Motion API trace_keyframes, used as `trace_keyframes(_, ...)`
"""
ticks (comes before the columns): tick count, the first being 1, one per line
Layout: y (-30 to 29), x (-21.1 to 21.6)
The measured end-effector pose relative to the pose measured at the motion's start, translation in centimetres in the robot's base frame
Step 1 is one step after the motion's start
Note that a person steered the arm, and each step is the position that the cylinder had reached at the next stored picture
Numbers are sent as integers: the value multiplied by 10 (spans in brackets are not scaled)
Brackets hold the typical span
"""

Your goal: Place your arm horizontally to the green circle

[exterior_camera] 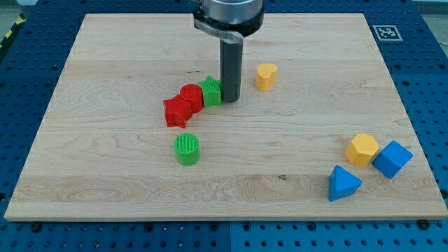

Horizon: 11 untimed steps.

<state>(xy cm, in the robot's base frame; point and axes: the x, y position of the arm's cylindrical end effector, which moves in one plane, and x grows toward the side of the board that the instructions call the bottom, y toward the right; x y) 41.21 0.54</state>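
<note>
No jaws, just rod. My tip (230,99) touching green star block (210,92); green circle (187,149) lower-left. Swing clear of red blocks (183,103), stop level beside circle.

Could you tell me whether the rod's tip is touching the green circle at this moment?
No: my tip sits beside the green block higher up, well apart from the green circle nearer the view's bottom.

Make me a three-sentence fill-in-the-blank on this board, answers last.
1. My tip stands right beside the ____ star-shaped block.
2. The green circle lies toward the view's ____ from the red blocks.
3. Two ____ blocks sit near the yellow block at the view's right.

Missing words: green; bottom; blue
</note>
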Motion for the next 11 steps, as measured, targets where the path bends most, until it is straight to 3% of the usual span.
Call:
trace_keyframes(1,-4,-19)
trace_keyframes(4,18,8)
trace_keyframes(8,-40,2)
trace_keyframes(11,-3,47)
